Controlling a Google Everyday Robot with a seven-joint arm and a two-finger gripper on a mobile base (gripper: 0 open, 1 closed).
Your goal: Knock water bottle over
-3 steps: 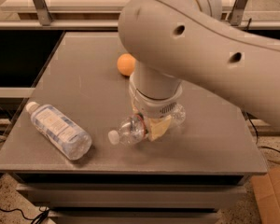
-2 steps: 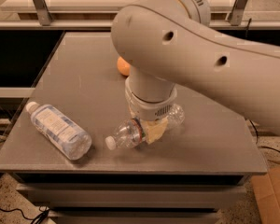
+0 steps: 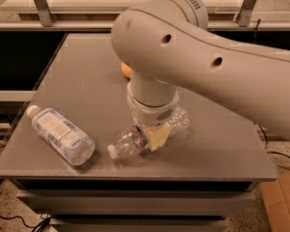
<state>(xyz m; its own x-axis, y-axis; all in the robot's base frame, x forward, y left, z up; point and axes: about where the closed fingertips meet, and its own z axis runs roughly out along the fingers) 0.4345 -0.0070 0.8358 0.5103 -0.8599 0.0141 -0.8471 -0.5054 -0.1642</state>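
The water bottle is a slim clear ribbed bottle with a white cap and a red-edged label band. It lies on its side on the grey table, cap pointing to the front left. My gripper hangs straight down from the big white arm and sits right over the bottle's middle, touching or just above it. A yellowish finger pad shows against the bottle. The arm hides the bottle's far end in part.
A wider clear bottle with a pale blue-white label lies on its side at the front left. An orange ball peeks out behind the arm. A cardboard box stands on the floor at the right.
The arm has swung toward the camera and to the left, covering more of the orange ball. The water bottle stays lying, its cap end now a little closer to the front left.
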